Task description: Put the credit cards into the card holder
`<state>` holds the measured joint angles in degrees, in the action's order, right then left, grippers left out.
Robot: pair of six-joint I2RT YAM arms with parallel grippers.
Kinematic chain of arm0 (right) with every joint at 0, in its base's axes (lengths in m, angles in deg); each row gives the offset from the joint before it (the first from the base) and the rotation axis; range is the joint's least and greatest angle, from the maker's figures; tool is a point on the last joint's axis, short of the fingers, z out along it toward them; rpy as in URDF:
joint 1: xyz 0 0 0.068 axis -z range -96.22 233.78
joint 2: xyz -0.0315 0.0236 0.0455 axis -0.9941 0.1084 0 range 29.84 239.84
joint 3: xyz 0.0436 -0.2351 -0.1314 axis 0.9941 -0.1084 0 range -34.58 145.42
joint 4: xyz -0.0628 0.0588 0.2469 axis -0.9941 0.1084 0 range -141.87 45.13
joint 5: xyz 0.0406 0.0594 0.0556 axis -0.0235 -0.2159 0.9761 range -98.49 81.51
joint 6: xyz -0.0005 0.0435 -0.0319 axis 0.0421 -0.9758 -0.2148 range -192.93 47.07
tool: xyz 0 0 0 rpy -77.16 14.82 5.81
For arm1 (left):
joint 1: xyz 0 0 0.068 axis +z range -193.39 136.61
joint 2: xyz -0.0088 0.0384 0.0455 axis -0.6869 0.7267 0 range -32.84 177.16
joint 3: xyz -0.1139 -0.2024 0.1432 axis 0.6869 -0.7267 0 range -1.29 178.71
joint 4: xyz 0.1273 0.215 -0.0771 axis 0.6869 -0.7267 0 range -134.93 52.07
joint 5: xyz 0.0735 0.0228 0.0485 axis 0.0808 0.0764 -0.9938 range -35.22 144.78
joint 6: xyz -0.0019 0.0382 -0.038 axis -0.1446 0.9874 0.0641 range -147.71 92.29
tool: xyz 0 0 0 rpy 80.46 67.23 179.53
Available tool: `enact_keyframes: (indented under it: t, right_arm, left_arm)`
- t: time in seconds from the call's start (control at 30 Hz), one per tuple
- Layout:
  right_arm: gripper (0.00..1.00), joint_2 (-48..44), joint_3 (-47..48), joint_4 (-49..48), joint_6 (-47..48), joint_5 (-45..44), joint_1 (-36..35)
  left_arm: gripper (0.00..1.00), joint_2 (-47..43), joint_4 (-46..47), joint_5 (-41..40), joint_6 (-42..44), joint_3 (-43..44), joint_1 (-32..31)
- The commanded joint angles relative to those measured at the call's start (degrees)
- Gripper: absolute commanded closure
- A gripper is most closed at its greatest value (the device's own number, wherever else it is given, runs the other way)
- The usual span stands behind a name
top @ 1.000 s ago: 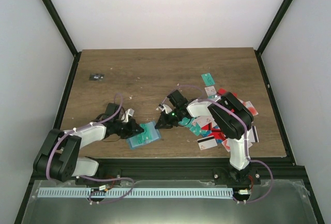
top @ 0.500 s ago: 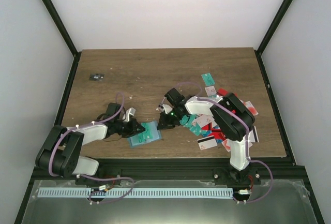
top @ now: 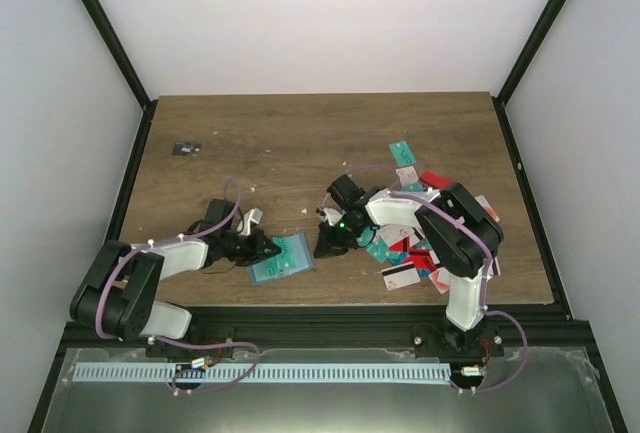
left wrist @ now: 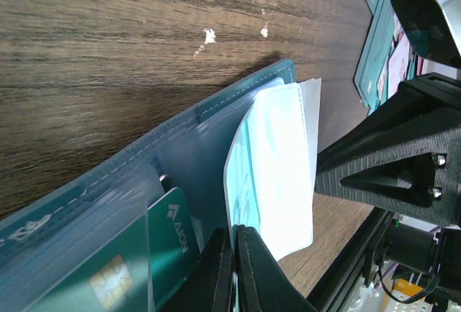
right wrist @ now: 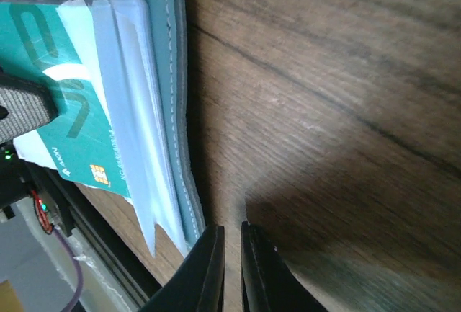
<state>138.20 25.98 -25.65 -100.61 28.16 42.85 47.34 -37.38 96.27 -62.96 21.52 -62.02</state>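
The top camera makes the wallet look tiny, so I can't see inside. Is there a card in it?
Observer: Yes. The left wrist camera shows a teal card with a gold chip tucked in a pocket of the wallet.
Kid: Is another one coming?
Observer: No. Its wrist camera shows the right gripper nearly shut over bare table beside the wallet, nothing between its fingers.
Kid: What about the left side?
Observer: The left gripper is pinched shut on the edge of a clear sleeve of the wallet.
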Motion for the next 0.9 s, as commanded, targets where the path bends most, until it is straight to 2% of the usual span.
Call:
enact_keyframes:
  t: [0.0,0.53,0.87]
  right_arm:
    - [0.90,0.8,-2.9,-1.8,-2.0,1.3,-0.1]
    - [0.89,0.6,-4.8,-8.2,-4.8,5.6,-0.1]
    - [0.99,3.9,-4.9,-6.4,-5.6,2.6,-0.8]
  left_arm:
    - [0.96,1.3,-0.9,-1.7,1.7,-0.8,0.0]
    - [0.96,2.1,-0.8,-1.3,1.9,-0.5,0.0]
    - [0.96,3.7,4.1,1.0,0.5,-1.3,-0.1]
